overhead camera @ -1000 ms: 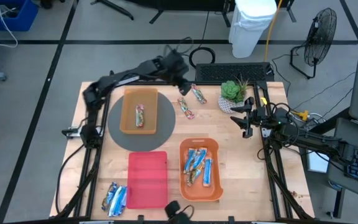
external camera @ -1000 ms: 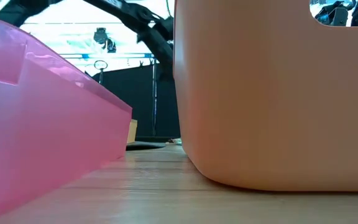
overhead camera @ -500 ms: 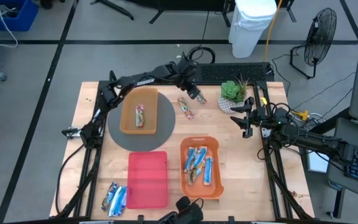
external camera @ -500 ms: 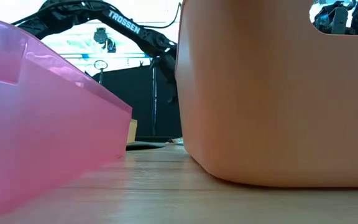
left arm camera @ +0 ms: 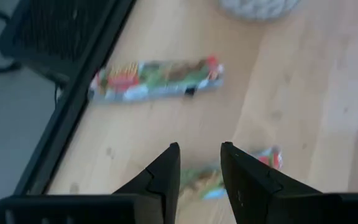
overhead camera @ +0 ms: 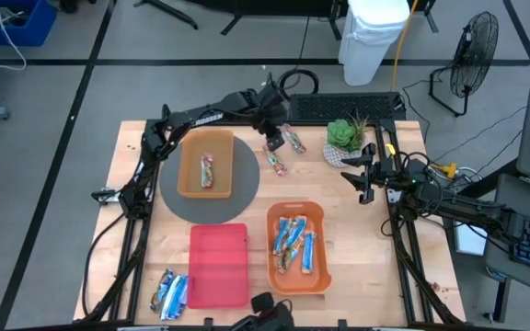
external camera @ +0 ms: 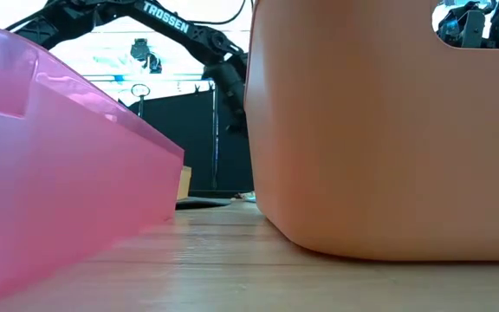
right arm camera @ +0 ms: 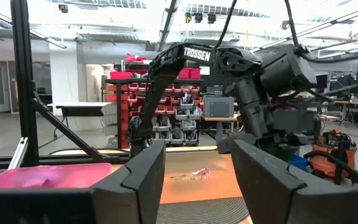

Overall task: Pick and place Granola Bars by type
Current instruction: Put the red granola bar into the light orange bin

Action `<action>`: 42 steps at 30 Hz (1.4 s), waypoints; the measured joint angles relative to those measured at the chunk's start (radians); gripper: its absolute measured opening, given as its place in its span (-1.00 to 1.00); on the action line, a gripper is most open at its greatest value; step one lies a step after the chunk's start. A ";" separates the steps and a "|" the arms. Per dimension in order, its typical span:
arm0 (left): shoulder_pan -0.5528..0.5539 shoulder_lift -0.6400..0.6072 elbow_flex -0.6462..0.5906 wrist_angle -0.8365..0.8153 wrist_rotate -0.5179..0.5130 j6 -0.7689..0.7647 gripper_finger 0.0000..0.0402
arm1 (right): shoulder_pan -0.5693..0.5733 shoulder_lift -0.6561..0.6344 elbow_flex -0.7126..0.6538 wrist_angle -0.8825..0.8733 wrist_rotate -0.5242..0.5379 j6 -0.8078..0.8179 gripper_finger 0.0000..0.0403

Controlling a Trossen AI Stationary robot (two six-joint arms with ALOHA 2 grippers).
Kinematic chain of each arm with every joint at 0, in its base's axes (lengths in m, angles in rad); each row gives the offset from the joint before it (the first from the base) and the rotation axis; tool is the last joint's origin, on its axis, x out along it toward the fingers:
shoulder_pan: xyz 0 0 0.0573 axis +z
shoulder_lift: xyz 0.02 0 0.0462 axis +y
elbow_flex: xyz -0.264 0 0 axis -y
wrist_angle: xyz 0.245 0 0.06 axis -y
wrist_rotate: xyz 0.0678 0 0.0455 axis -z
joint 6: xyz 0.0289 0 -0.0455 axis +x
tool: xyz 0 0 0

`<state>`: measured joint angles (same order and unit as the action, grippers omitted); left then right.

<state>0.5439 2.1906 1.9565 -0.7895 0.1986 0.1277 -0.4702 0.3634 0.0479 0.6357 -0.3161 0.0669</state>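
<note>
Shifted a little since the earlier frame, the left gripper (overhead camera: 271,142) hovers parted above two loose granola bars (overhead camera: 284,152). Nearest, the pink tray (overhead camera: 218,265) sits bare; the orange tray (overhead camera: 321,281) holds blue bars (overhead camera: 293,245); farther off, the orange bin (overhead camera: 188,175) holds one reddish bar (overhead camera: 207,171) — the right gripper (overhead camera: 364,176) waits, spread.

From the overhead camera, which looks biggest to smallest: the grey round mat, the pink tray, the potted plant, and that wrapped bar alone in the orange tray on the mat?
1. Grey round mat
2. Pink tray
3. Potted plant
4. Granola bar in the orange tray
</note>
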 joint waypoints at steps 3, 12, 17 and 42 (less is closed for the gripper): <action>0.012 0.000 0.000 -0.052 0.051 -0.021 -0.52 | 0.000 0.000 0.000 0.000 0.000 0.000 -0.11; -0.008 -0.002 -0.081 -0.093 0.107 -0.013 -0.97 | 0.000 0.000 0.000 0.000 0.000 0.000 -0.13; -0.027 -0.001 -0.141 -0.077 0.052 -0.007 -0.97 | 0.000 0.000 0.000 0.000 0.000 0.000 -0.12; -0.046 0.000 -0.251 0.165 0.120 -0.184 -0.07 | 0.000 0.000 0.000 0.000 0.000 0.000 -0.12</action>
<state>0.4980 2.1902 1.7050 -0.6247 0.3184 -0.0567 -0.4698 0.3637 0.0479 0.6357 -0.3161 0.0669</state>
